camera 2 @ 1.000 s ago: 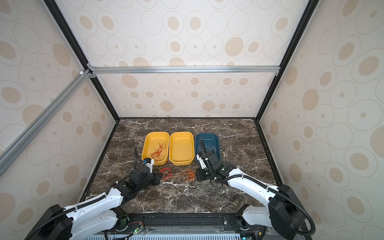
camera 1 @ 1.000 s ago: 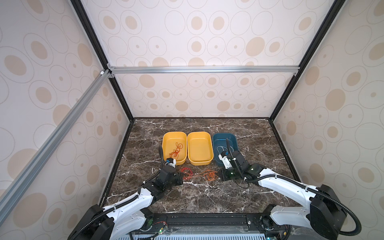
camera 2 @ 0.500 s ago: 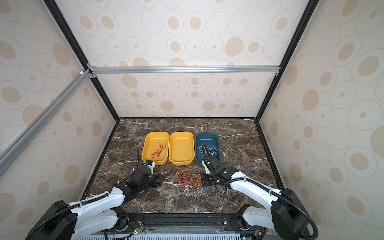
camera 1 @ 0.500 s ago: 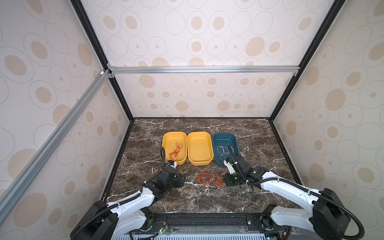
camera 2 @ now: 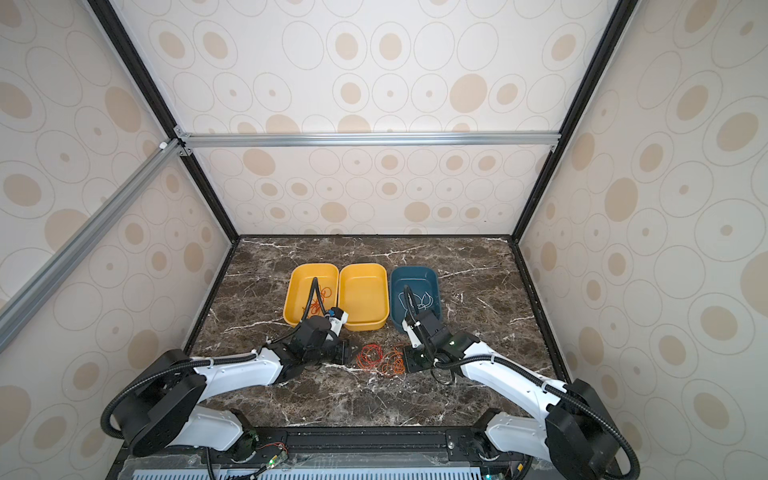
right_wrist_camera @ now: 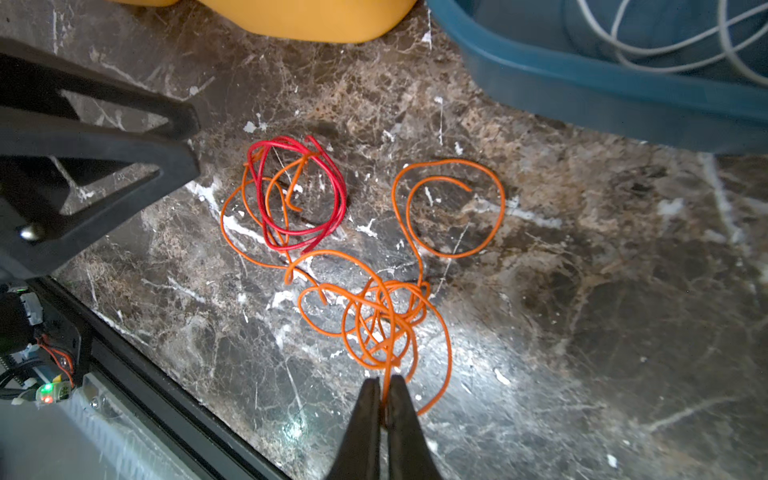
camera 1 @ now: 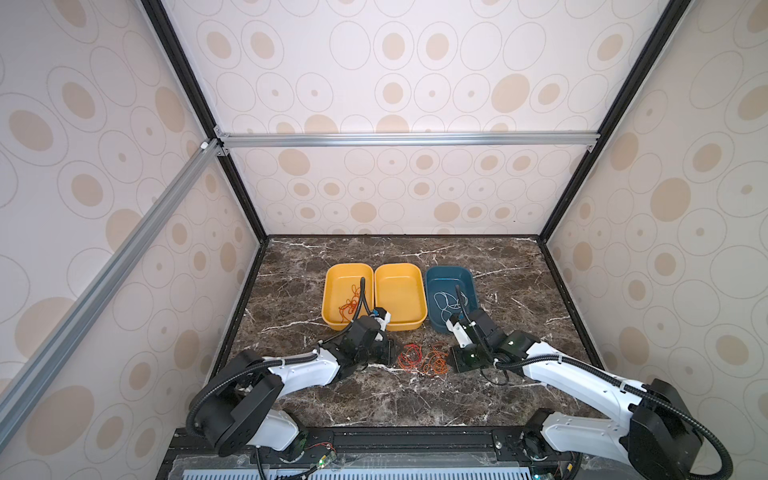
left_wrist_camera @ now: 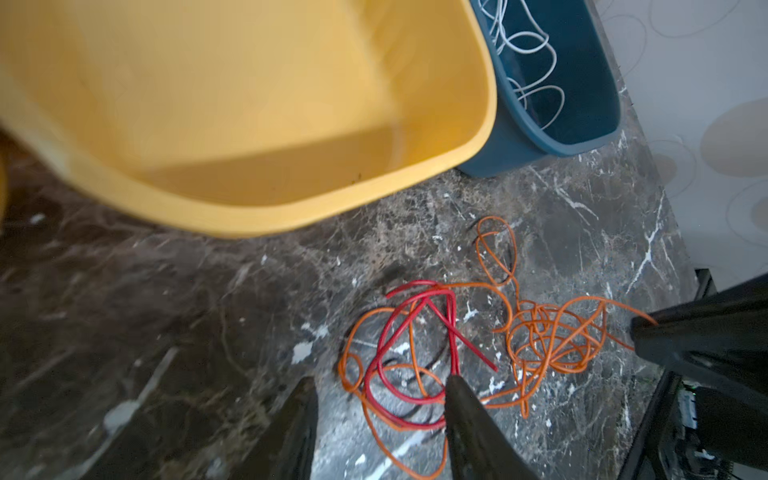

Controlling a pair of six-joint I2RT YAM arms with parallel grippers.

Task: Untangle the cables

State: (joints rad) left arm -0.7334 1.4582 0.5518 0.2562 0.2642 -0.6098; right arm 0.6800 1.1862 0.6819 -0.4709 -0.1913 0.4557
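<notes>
Left gripper (left_wrist_camera: 380,382) is being closed from a middling gap onto the thin red plastic cable (right_wrist_camera: 286,142). The thin orange plastic cable (right_wrist_camera: 384,307) is being kept pinched by the right gripper (right_wrist_camera: 384,380). Both cables are being left interlooped on the dark marble tabletop (camera 1: 374,395), near centre, so untangling is judged unfinished.

Tangled red and orange cables (right_wrist_camera: 386,309), loosely looped

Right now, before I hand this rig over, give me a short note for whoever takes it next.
Left gripper: open, astride loops of the red cable, nothing clamped.
Right gripper: shut on a strand of the orange tangle.
Red cable and orange tangle lie interlooped on the table, in front of the trays.
Done: orange wire in the left yellow tray, white cable in the blue tray.
Left: part red from orange; middle yellow tray is empty.
</notes>
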